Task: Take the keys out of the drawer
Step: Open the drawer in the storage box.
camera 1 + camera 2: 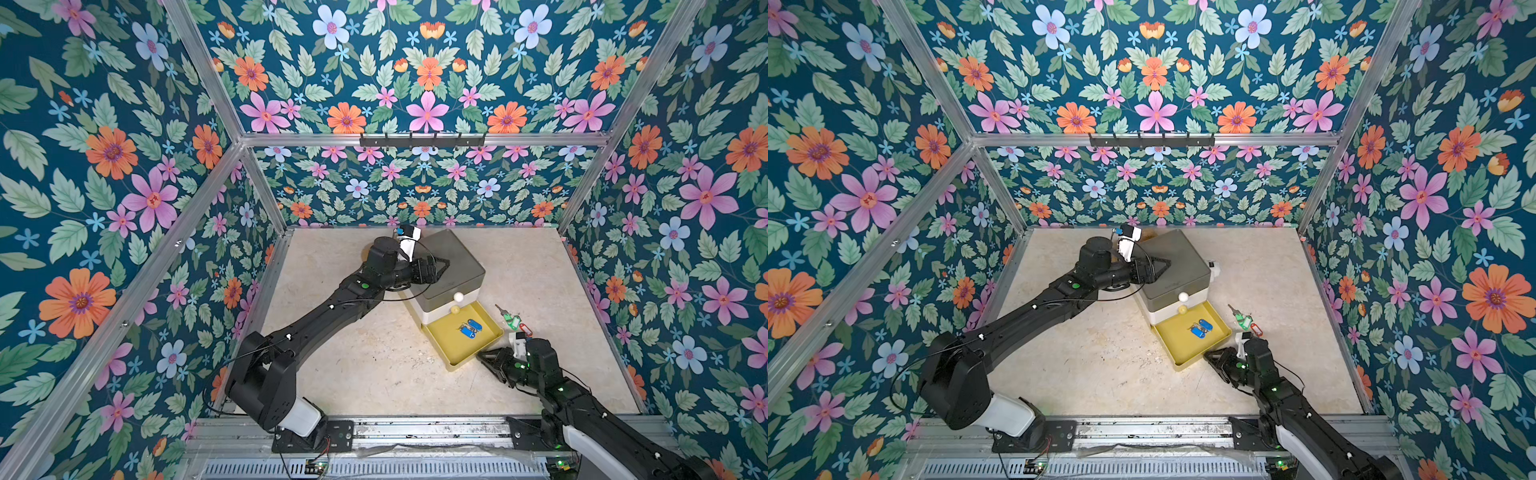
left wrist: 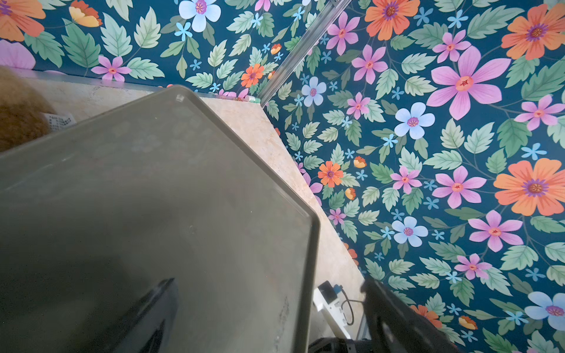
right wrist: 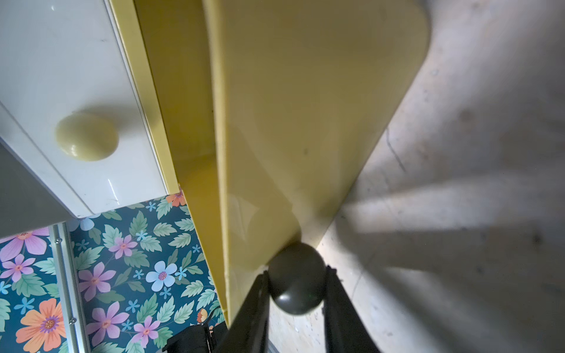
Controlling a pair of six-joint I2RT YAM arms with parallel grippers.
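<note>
The yellow drawer at the bottom of a small grey-topped drawer unit stands pulled open. Inside it lie keys with blue tags. More keys, with a green tag and a red tag, lie on the table to the drawer's right. My right gripper is shut on the drawer's dark round knob. My left gripper is open at the unit's grey top, with one finger over it and the other beyond its edge.
Above the open drawer is a shut white drawer with a cream knob. A brown fuzzy object sits behind the unit, and a small white device beside it. Flowered walls close in the table; a hook rail hangs on the back wall.
</note>
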